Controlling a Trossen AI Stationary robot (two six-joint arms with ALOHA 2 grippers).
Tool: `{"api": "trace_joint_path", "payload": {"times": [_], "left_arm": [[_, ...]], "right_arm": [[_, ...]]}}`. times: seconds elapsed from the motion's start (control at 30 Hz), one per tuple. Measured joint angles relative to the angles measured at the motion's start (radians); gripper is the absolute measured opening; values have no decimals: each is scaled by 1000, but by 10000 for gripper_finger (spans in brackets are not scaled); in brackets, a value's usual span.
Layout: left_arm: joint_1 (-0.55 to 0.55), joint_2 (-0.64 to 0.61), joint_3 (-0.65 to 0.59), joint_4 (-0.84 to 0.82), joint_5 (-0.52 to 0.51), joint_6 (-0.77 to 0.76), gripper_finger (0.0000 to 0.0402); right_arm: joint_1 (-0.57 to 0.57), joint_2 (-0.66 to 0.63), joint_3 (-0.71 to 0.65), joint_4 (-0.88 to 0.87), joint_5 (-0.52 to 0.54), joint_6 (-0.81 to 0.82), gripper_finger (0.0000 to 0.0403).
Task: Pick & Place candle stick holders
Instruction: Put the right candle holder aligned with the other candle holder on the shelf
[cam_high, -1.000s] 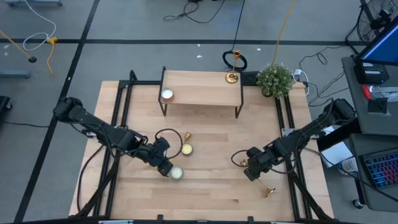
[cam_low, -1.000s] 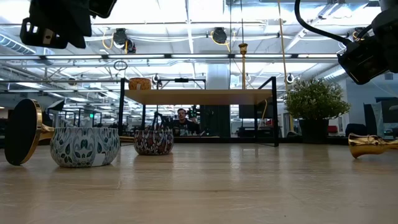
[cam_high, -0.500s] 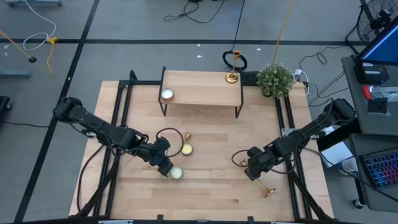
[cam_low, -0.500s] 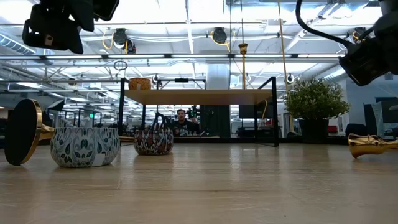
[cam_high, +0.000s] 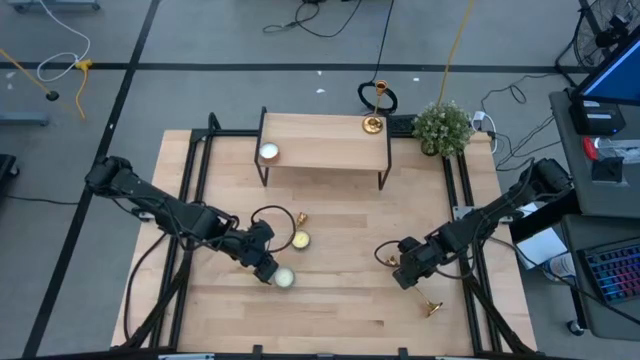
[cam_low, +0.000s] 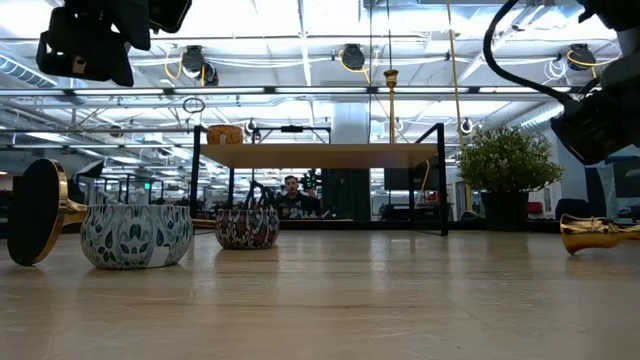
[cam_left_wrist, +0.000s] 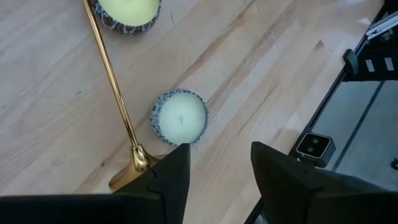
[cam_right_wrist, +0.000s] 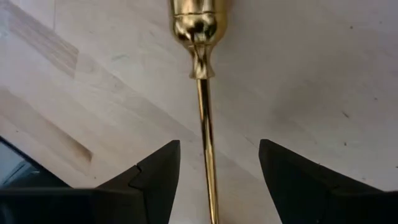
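Candlesticks lie apart on my tabletop (cam_high: 340, 300). One candlestick (cam_right_wrist: 204, 93) lies flat beneath my right gripper (cam_right_wrist: 214, 180), its stem running between my parted fingers, which hold nothing; from above, its base shows at (cam_high: 432, 308). My left gripper (cam_left_wrist: 214, 180) hangs open over a second candlestick (cam_left_wrist: 115, 99), which lies beside two candle tins (cam_left_wrist: 180, 117). A third candlestick (cam_high: 374, 122) stands upright on the raised wooden shelf (cam_high: 325, 155), at the corner near the potted plant (cam_high: 441, 126).
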Motion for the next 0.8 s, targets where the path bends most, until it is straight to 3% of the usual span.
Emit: {"api": "trace_joint_path", "payload": {"times": [0.6, 0.8], "left_arm": [[0, 0, 0, 0, 14, -1, 177], [0, 0, 0, 0, 14, -2, 177]], "right_arm": [[1, 0, -3, 18, -22, -23, 100], [3, 0, -3, 72, -51, -6, 105]]}}
